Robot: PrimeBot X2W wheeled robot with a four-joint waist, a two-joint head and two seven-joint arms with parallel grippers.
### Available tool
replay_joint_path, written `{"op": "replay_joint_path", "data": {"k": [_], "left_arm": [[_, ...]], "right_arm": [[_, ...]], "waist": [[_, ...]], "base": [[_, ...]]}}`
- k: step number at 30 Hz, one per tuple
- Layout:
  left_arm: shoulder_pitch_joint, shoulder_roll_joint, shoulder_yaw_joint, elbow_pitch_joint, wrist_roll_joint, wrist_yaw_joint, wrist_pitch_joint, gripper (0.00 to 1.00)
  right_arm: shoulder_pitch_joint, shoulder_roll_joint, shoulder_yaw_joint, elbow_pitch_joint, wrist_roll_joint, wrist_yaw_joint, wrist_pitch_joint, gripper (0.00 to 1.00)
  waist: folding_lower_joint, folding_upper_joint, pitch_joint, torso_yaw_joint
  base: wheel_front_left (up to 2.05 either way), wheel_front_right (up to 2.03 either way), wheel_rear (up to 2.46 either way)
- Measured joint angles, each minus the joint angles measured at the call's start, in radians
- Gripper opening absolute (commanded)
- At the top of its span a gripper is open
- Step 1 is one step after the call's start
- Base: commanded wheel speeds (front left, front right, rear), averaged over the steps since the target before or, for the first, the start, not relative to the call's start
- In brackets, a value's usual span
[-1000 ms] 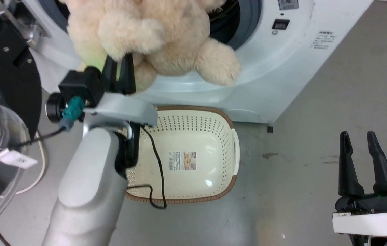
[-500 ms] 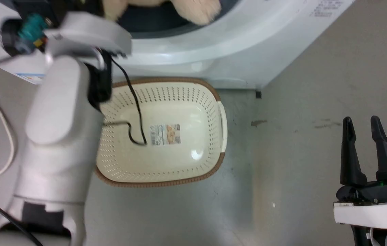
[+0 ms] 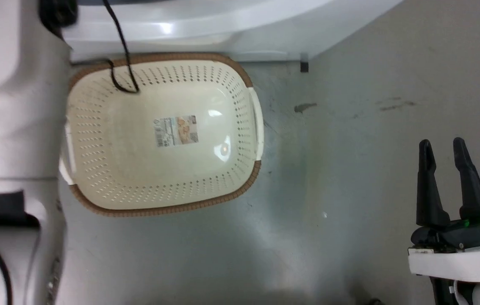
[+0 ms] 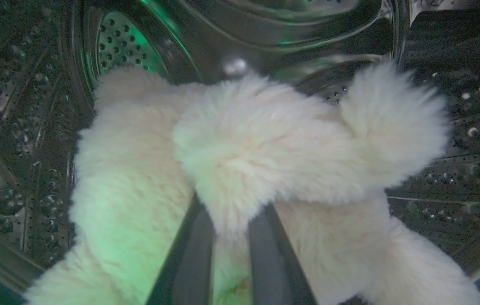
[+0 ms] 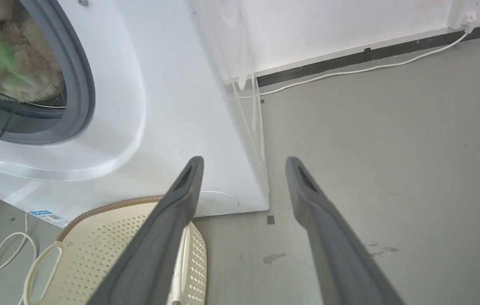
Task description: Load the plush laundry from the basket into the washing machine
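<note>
The left fingers (image 4: 187, 262) pinch the fluffy cream-beige plush toy (image 4: 244, 161) inside the steel drum (image 4: 15, 140) of the white front-loading washing machine (image 5: 172, 106), placed for release; the right fingers (image 3: 428, 190) wait wide apart, unused

left gripper (image 4: 231, 214) pinched tight on the plush laundry (image 4: 248, 144), pale left forearm (image 3: 11, 106) stretched forward; right gripper (image 3: 441, 146) hangs back, fingers spread wide.

floor (image 3: 350, 169) — grey, scuffed | on it: basket (image 3: 129, 148) just before washing machine (image 5: 172, 106) | white cable (image 5: 350, 70) — along wall (image 5: 328, 25)
</note>
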Motion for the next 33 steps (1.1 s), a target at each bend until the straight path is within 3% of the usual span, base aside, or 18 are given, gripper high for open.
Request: {"op": "replay_joint_path", "data": {"k": [10,19,20,21,33], "left_arm": [[-0.202,0.051,-0.029,0.077,0.038,-0.009,0.05,0.0],[-0.307,0.059,-0.048,0.13,0.041,-0.022,0.072,0.0],[-0.313,0.059,-0.053,0.137,0.043,-0.023,0.072,0.84],[-0.318,0.058,-0.057,0.146,0.043,-0.023,0.071,1.0],[-0.336,0.008,-0.067,0.236,0.0,-0.067,0.027,1.0]], "right_arm": [[-0.008,0.0,0.024,0.001,0.036,0.0,-0.003,1.0],[-0.01,0.0,0.026,-0.004,0.045,0.0,-0.003,1.0],[-0.01,0.0,0.025,-0.004,0.045,0.0,-0.003,1.0],[-0.011,0.0,0.025,-0.005,0.045,0.0,-0.003,1.0],[-0.022,0.0,-0.001,-0.013,0.031,0.0,-0.003,1.0]], "waist": [[-0.0001,0.0,0.1,-0.064],[-0.0001,0.0,0.149,-0.094],[-0.0001,0.0001,0.15,-0.093],[-0.0002,0.0,0.15,-0.092],[-0.0002,0.0001,0.135,-0.043]], "base": [[0.0,0.0,0.0],[0.0,0.0,0.0],[0.0,0.0,0.0],[0.0,0.0,0.0],[0.0,0.0,0.0]]}}
